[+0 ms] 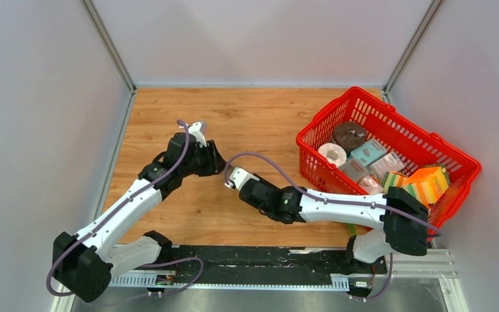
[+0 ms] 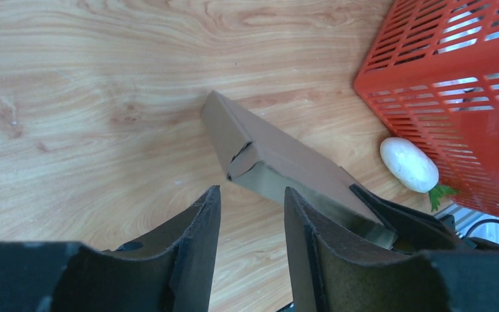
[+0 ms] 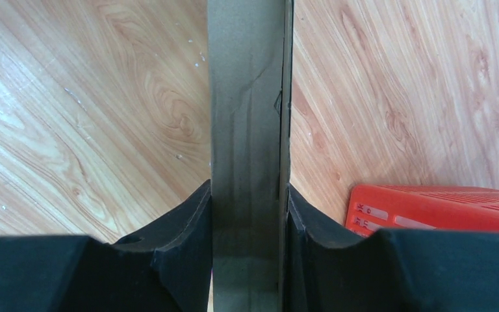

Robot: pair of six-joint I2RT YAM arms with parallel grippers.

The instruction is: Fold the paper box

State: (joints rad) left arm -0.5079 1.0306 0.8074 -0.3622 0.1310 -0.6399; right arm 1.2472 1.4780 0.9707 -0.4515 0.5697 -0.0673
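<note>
Two grippers meet left of the red plastic basket [image 1: 328,114], over the wooden tabletop [image 1: 247,117]. The right gripper [image 3: 250,195] is clenched on the paper box [image 3: 247,117], a narrow brown carton gripped across its width between the fingers. The left gripper [image 2: 252,195] has its jaws parted and grasps nothing, its tips just beside the box's free end. A small white oval item [image 2: 408,164] with a green leafy tip lies beside the basket's wall.

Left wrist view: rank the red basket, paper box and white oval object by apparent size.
1. red basket: largest, even though the frame edge crops it.
2. paper box: its near end is partly hidden.
3. white oval object: clearly smallest.
</note>
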